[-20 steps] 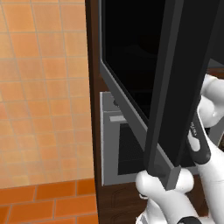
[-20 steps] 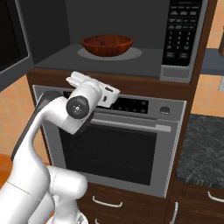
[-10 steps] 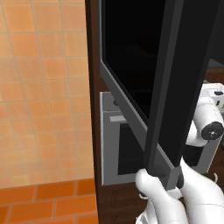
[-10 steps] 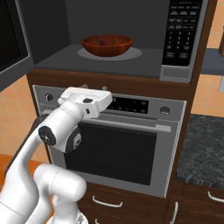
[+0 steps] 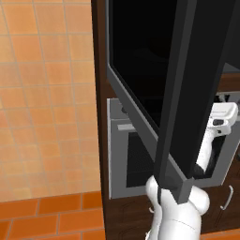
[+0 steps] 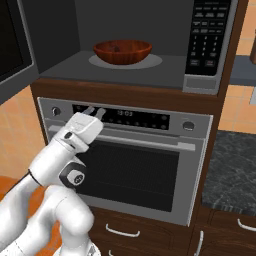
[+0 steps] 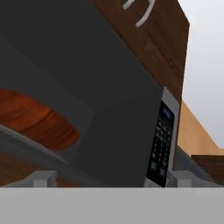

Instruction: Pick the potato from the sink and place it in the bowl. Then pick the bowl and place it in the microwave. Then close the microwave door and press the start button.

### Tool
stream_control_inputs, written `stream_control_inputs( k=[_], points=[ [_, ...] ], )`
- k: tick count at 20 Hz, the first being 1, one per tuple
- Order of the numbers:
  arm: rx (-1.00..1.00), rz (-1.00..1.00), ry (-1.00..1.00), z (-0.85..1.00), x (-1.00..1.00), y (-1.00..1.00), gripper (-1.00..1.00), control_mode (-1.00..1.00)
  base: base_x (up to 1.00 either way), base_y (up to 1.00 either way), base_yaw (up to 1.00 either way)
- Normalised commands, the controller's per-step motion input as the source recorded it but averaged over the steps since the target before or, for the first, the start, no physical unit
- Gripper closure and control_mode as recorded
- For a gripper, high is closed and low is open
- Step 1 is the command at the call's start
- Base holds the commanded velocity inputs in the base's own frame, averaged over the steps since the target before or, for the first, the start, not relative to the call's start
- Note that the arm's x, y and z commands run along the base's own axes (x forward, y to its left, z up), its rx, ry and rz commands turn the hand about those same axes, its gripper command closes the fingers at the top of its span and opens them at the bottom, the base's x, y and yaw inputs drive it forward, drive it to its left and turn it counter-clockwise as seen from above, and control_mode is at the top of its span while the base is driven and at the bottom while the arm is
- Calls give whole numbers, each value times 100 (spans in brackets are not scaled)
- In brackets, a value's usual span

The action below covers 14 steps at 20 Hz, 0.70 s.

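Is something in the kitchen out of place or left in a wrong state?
Nothing is spilled or damaged. The bowl sits upright inside the microwave. Only the microwave door stands out: it is wide open, swung far out beside the arm. The gripper is open and empty, in front of the oven.

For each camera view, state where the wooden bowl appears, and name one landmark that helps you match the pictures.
Left base view: bowl not visible here.
Right base view: bowl top centre, inside the microwave.
Hand view: bowl at left edge.
Shared landmark: the keypad, right of the cavity in both.
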Motion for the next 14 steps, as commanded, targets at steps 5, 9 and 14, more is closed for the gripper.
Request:
stream_control_inputs(
  k=[5,9,14],
  points=[
    [-6,-7,-6,0,-63,84,-100,-100,0,0,0],
    [-4,-3,-5,-25,-38,67,-100,-100,0,0,0],
    [0,-11,-1,-25,-48,83,-100,-100,0,0,0]
  ],
)
